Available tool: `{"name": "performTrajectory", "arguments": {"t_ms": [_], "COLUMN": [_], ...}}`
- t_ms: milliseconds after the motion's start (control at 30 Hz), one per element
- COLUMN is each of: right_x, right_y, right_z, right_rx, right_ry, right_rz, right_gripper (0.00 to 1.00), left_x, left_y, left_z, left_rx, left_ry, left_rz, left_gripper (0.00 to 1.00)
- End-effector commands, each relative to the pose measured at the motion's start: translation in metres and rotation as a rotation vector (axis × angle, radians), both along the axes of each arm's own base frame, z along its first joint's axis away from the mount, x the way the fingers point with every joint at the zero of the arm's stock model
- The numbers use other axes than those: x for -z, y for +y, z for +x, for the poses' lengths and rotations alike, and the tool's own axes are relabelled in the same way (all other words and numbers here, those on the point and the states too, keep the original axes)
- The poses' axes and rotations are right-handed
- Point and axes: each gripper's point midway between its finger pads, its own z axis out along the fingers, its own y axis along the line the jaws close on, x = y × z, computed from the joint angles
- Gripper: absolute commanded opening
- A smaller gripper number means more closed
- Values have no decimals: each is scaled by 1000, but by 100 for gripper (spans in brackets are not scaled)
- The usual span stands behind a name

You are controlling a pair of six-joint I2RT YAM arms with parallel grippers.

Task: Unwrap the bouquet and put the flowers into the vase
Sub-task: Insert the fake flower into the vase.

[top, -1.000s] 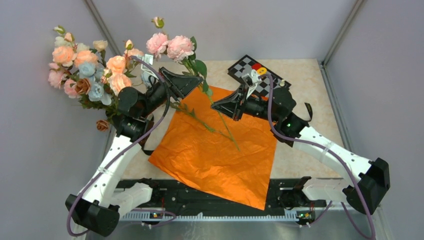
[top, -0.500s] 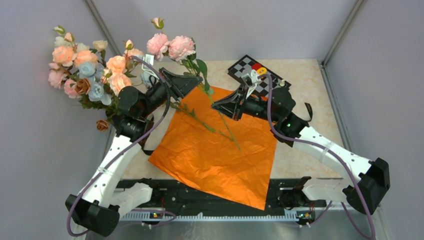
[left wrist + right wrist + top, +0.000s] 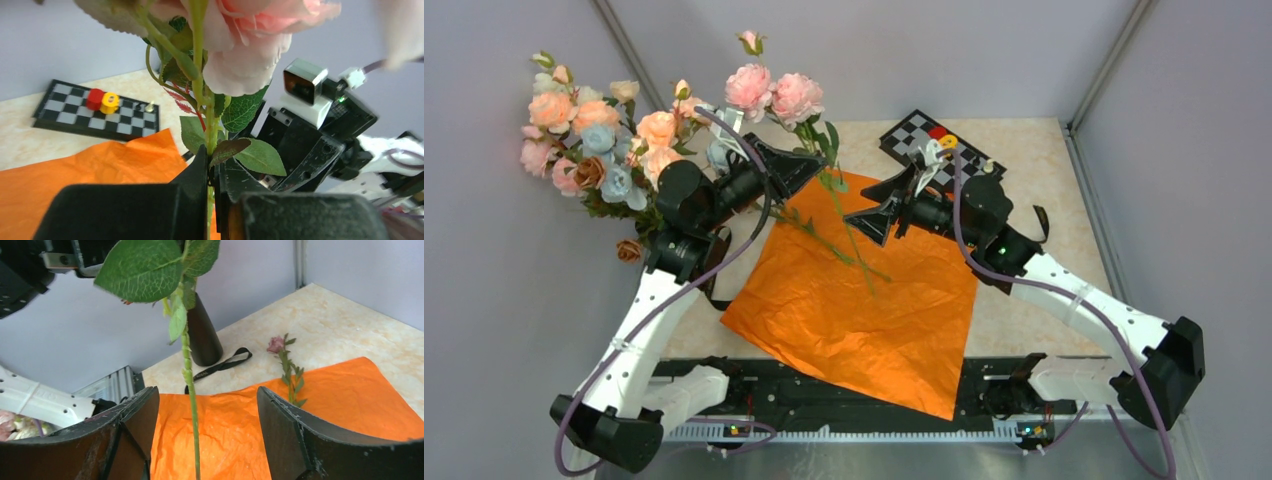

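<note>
I can't spot the vase (image 3: 205, 340) from the top cam, the left arm (image 3: 686, 195) covers it; left wrist view chops off the top of the rose (image 3: 250, 45).

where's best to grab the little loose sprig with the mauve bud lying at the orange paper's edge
Probably the thin stem just below the bud, coming straight down with jaws across it: the sprig lies flat, bud on the table, leafy end on the orange paper, so nothing fits under it.

Beige marble-look table (image 3: 1044, 150) carries orange paper (image 3: 854, 320), checkerboard (image 3: 904, 135), black ribbon (image 3: 222, 365), vase (image 3: 205, 337).
</note>
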Motion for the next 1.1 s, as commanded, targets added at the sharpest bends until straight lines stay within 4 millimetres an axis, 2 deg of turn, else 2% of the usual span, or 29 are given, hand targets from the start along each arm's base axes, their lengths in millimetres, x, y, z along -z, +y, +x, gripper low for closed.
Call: {"name": "performTrajectory", "arguments": {"t_ms": [0, 133, 300, 500, 600, 833, 933, 1067], "right_x": [-20, -11, -1, 25, 39, 59, 62, 65], "right_y": [-17, -32, -58, -100, -120, -157, -165, -168], "right_z": [6, 22, 41, 69, 80, 92, 93, 94], "right_rx": [115, 243, 423, 630, 682, 777, 796, 803], "right_ry": [-46, -14, 16, 105, 157, 225, 230, 247], "right_rz": [24, 8, 3, -14, 0, 12, 14, 23], "right_gripper": [74, 75, 78, 81, 81, 81, 81, 81], "left_x": [0, 14, 15, 28, 27, 7, -7, -20], "left_y": [7, 20, 63, 108, 121, 152, 161, 174], "left_z": [-5, -6, -2, 2, -1, -22, -30, -30], "left_rx": [-23, -73, -296, -505, -569, -718, -759, -824], "left_ry": [-143, -197, -266, -246, -266, -329, -339, -327], "left_rz": [190, 362, 520, 675, 697, 688, 679, 709], "left_gripper": [0, 0, 0, 0, 0, 0, 0, 0]}}
